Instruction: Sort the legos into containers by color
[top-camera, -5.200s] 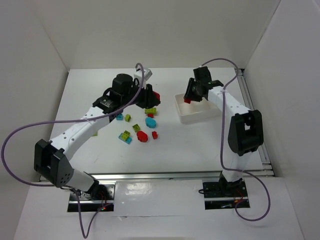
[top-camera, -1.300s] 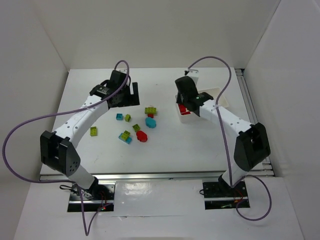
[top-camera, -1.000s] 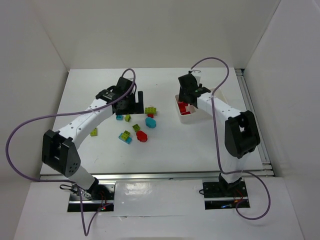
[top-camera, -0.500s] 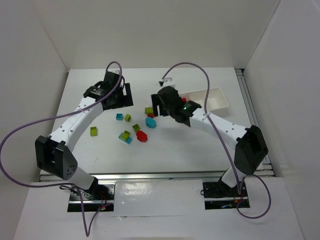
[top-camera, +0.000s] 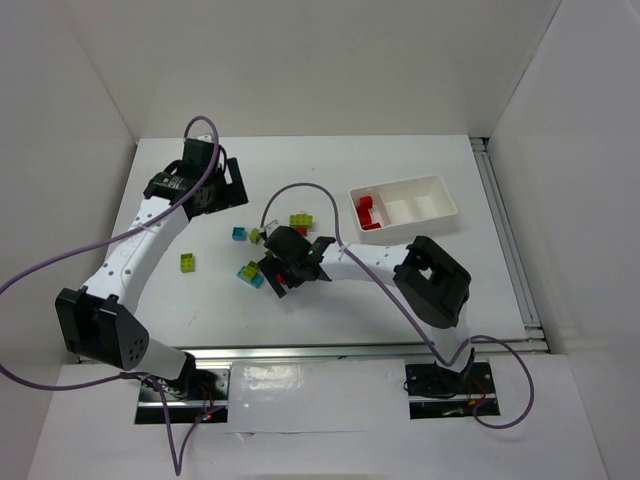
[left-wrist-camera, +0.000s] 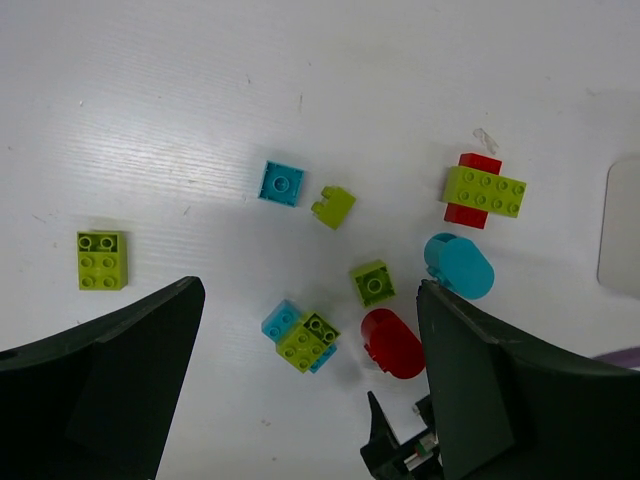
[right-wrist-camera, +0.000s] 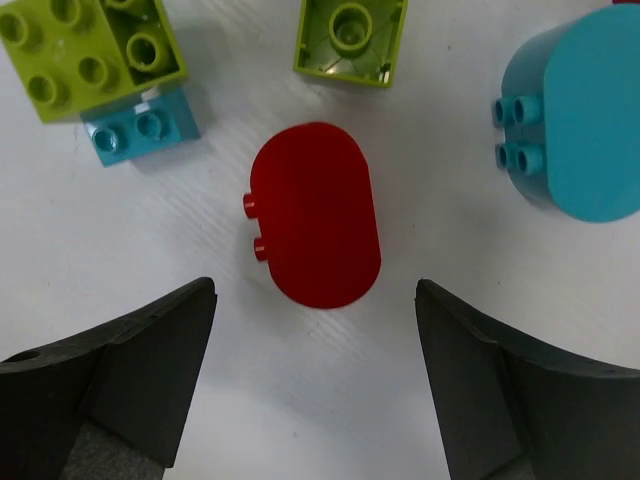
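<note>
Swung off the white tray (top-camera: 400, 183) and down onto the loose pile since about five seconds ago: right gripper (top-camera: 284, 274), jaws wider than before, now spread apart, nothing clamped. Pulled back toward the far left corner over the same stretch: left gripper (top-camera: 232, 186), jaws wide apart too, empty, hanging high over the table. Centred between the right fingers (right-wrist-camera: 130, 380), clear gap on both sides, no contact: red rounded brick (right-wrist-camera: 315, 215), lying on its side, studs facing one finger. Past the other fingertip, ahead and outward: cyan rounded brick (right-wrist-camera: 575, 140), also on its side. Straight ahead beyond the red one: small green brick (right-wrist-camera: 350, 40), single stud. Ahead of the stud-side finger: green-on-cyan stack (right-wrist-camera: 100, 65), just beside the red brick but apart from it. Seen from the left wrist, whole cluster far below the open left jaws: green-on-red stack (left-wrist-camera: 483, 190) ahead of one finger, small cyan square (left-wrist-camera: 282, 183) and small green piece (left-wrist-camera: 333, 207) near each other farther ahead, lone green two-by-two brick (left-wrist-camera: 102, 260) out past the other finger, well apart from the rest. Well apart from both grippers: tray, off to the right gripper's outer side, red bricks (top-camera: 370, 212) already in its left-end compartment.
</note>
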